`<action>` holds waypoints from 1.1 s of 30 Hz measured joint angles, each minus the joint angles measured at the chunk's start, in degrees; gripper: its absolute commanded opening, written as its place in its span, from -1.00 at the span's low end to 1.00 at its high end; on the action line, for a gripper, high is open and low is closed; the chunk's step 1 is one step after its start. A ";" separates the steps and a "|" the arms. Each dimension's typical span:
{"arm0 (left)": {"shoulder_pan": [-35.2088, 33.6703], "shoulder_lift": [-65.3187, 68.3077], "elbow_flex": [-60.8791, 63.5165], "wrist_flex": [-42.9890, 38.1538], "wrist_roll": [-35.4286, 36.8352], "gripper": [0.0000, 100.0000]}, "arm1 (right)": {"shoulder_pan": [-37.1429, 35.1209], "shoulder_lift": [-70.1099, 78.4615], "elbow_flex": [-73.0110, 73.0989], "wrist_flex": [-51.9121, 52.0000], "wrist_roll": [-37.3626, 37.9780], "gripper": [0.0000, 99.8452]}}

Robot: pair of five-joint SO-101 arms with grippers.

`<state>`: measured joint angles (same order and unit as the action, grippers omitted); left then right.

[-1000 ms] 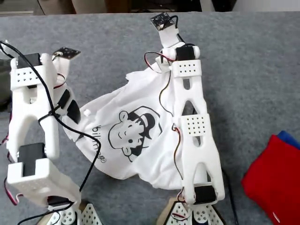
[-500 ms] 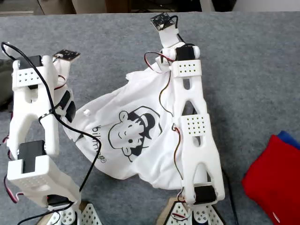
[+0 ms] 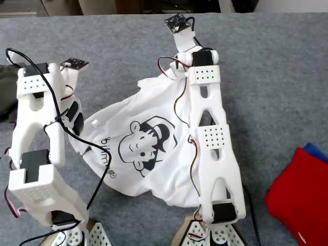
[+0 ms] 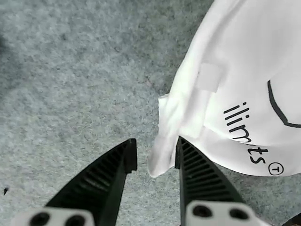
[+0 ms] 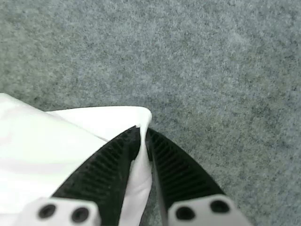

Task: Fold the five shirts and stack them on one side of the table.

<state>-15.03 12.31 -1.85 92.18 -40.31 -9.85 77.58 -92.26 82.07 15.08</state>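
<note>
One white shirt (image 3: 148, 154) crumpled mid-table (image 3: 277, 66), print up. Far corner pinched tight in right gripper (image 5: 143, 136). Left-side hem fold between narrowly parted fingers of left gripper (image 4: 155, 153), not clamped. Red shirt (image 3: 300, 197) over blue cloth (image 3: 315, 151) at right edge. Dark cloth (image 3: 5, 97) at left edge.

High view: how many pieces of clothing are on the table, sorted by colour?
white shirt: 1
red shirt: 1
blue cloth, a sliver showing past the red one: 1
dark cloth at the table's edge, kind unclear: 1
Total: 4
</note>
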 measured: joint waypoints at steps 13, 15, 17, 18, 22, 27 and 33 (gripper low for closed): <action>-0.44 0.35 0.00 0.00 0.53 -0.96 | 0.00 0.00 0.00 0.00 0.00 -0.99; -0.44 0.35 0.00 0.00 1.76 -0.96 | 0.00 0.00 0.00 0.00 0.00 -0.99; -0.44 0.35 0.00 0.00 2.73 -0.96 | 0.00 0.00 0.00 0.00 0.00 -0.99; -0.44 0.35 0.00 0.00 3.16 -0.96 | 0.00 0.00 0.00 0.00 0.00 -0.99; -0.44 0.35 -0.97 0.00 7.21 -0.96 | 0.00 0.00 0.00 0.00 0.00 -0.99; -0.44 0.35 -8.35 0.35 14.42 -0.96 | 0.00 0.00 0.00 1.32 2.29 -0.99; 0.44 0.35 -24.97 3.34 21.45 -0.96 | 0.00 -7.65 0.00 5.27 2.46 -0.99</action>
<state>-14.59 12.66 -26.81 95.52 -18.86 -9.85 69.93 -92.26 87.34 17.54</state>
